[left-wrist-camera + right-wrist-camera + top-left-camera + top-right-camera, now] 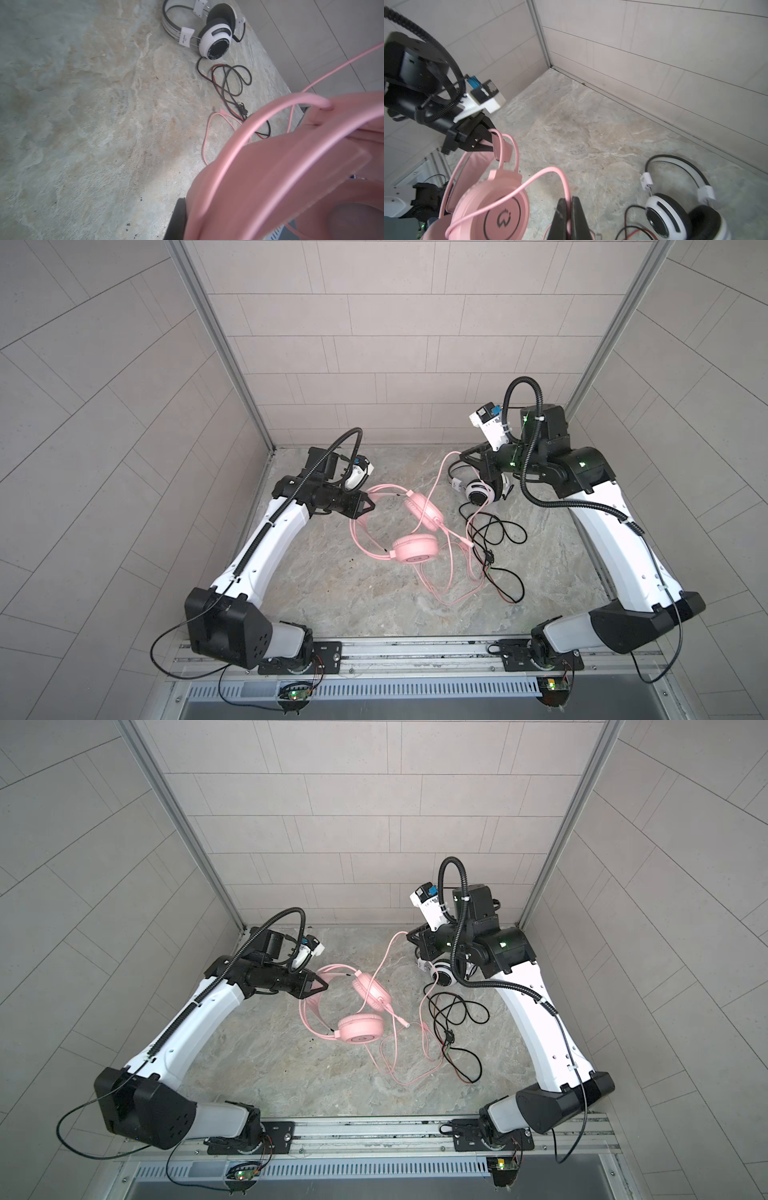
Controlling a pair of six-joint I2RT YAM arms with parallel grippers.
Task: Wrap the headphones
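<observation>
Left hand clamps pink headset headband, earcups toward right; right hand pinches pink cable.

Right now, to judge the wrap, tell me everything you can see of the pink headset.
The pink headset is all pink, matte-looking plastic: two round cups with a ring logo, two thin arches over a wide strap. The left claw is shut on the headband top, and the cups rest on the table to its right. Its pink cable arcs up into the shut right claw; the rest lies in loose loops on the table, crossing a black cable.
</observation>
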